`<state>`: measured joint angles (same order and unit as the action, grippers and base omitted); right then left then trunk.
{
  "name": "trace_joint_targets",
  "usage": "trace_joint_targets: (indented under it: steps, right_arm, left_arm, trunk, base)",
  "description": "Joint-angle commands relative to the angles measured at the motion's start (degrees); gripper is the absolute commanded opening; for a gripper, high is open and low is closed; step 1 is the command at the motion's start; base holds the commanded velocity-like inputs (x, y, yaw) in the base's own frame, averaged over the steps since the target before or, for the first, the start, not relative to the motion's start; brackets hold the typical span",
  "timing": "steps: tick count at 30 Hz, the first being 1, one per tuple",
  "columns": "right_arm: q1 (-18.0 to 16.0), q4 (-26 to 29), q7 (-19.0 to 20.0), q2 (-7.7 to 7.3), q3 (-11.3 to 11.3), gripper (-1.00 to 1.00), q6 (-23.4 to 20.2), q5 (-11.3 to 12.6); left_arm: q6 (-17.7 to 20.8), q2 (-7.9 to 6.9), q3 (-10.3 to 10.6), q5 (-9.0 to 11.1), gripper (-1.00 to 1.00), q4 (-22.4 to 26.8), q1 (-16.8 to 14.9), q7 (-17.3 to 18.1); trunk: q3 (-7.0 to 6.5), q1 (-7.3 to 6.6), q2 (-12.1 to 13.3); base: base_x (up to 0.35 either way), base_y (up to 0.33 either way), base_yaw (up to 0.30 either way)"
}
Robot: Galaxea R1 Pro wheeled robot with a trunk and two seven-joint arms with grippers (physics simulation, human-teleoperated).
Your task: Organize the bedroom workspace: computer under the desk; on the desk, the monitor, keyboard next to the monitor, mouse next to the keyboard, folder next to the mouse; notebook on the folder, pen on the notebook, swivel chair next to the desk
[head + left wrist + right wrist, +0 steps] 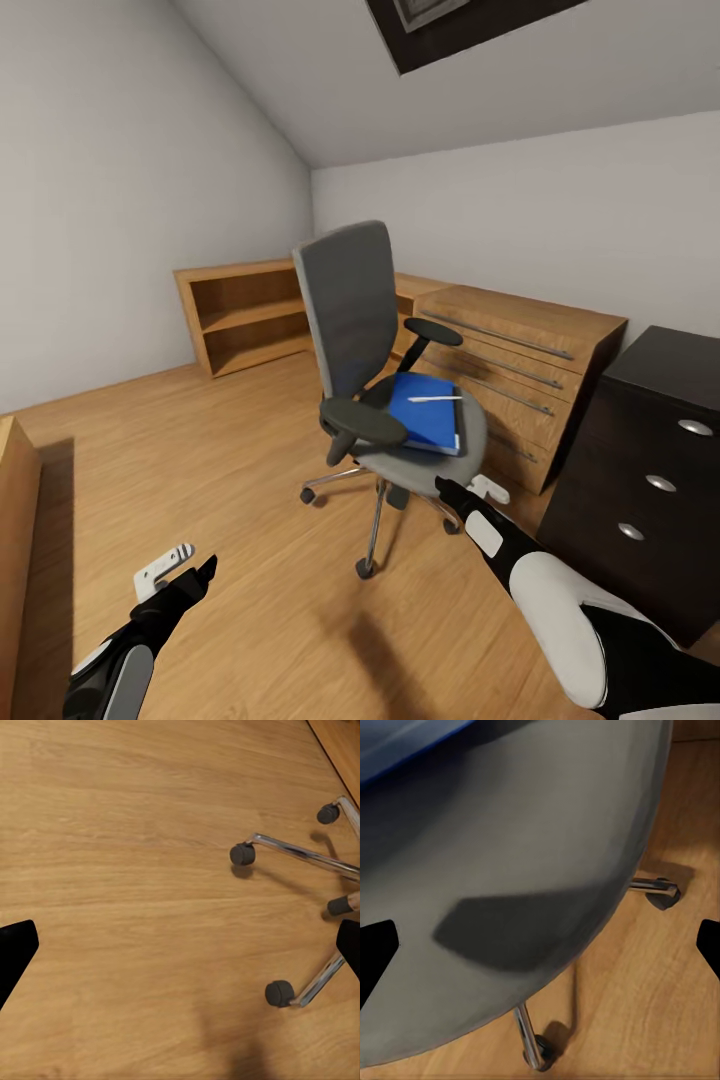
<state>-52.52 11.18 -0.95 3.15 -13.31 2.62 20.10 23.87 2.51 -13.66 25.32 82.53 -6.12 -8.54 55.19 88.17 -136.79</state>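
Now, your right arm's jaws, spread empty, sit nearest: the bright blue flat folder lies at their twelve o'clock on the grey swivel chair; left jaws gape too.

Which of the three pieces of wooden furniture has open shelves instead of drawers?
The low bookcase in the far corner: its front is open, with one shelf. The dresser has long-handled drawers; the black drawer unit has oval pulls.
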Motion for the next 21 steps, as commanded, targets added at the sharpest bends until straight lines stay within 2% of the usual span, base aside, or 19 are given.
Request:
trace_joint_targets:
  steps: [1,14,21]
  right_arm:
    - [-0.03,-0.02,-0.10,0.02,0.04,1.00,0.20,0.48]
    - [-0.01,-0.02,-0.10,0.07,0.04,1.00,0.20,0.38]
    - [-0.03,-0.02,-0.10,0.10,0.07,1.00,0.20,0.37]
  left_arm:
    - [0.30,0.03,-0.06,0.61,1.00,0.09,-0.03,-0.33]
    - [0.30,0.03,-0.06,0.61,1.00,0.09,-0.03,-0.33]
    - [0.30,0.12,-0.06,0.59,1.00,0.09,-0.03,-0.51]
  trunk:
    - [0.06,-0.01,-0.02]
    - [0.06,-0.01,-0.02]
    - [-1.20,-1.55,2.78]
  base:
    - [-0.007,0.000,0.000]
    - [-0.001,0.000,0.000]
    - [0.000,0.000,0.000]
